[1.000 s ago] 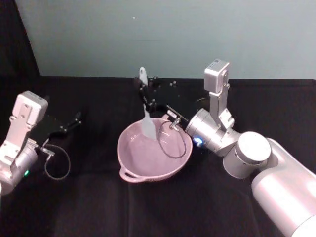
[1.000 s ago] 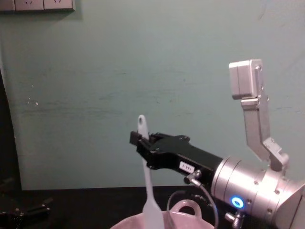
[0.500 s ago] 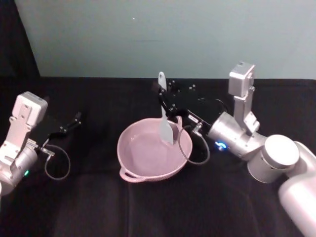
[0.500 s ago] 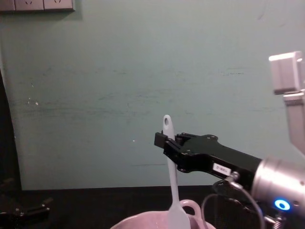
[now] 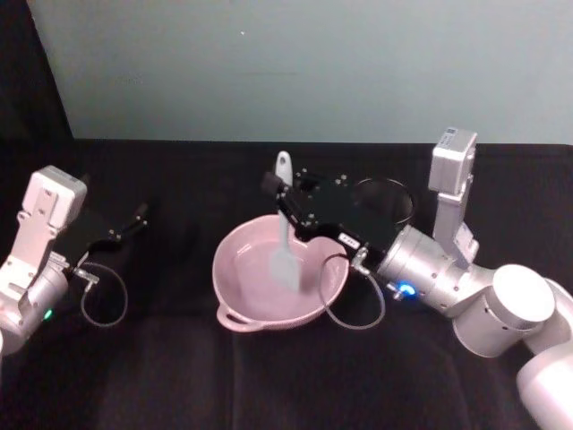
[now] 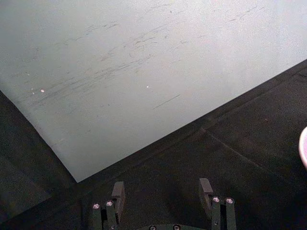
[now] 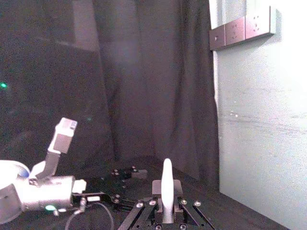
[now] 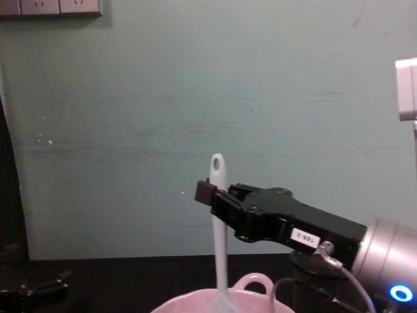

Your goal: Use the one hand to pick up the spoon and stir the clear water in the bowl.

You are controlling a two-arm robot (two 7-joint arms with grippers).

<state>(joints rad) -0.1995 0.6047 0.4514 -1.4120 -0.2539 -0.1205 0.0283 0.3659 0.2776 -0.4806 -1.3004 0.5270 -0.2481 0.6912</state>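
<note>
The pink bowl [image 5: 243, 279] sits mid-table, and its rim [image 8: 195, 304] shows at the bottom of the chest view. My right gripper [image 5: 280, 191] reaches in from the right over the bowl's far rim. It is shut on the upper handle of the white spoon [image 5: 284, 235]. The spoon [image 8: 217, 235] hangs upright with its blade down inside the bowl. Its handle [image 7: 166, 182] stands up between the right gripper's [image 7: 166, 213] fingers. My left gripper [image 5: 132, 221] rests open at the far left, away from the bowl, and its fingers [image 6: 117, 191] are spread with nothing between them.
A black wire-mesh cup [image 5: 385, 201] stands behind the right forearm. A grey cable [image 5: 354, 305] loops from the right wrist over the bowl's right rim. Another cable loop [image 5: 101, 296] lies by the left arm. A pale wall closes the table's back edge.
My right gripper swept the spoon from the bowl's left far side to its right, then back toward the middle. The left arm has not moved.
</note>
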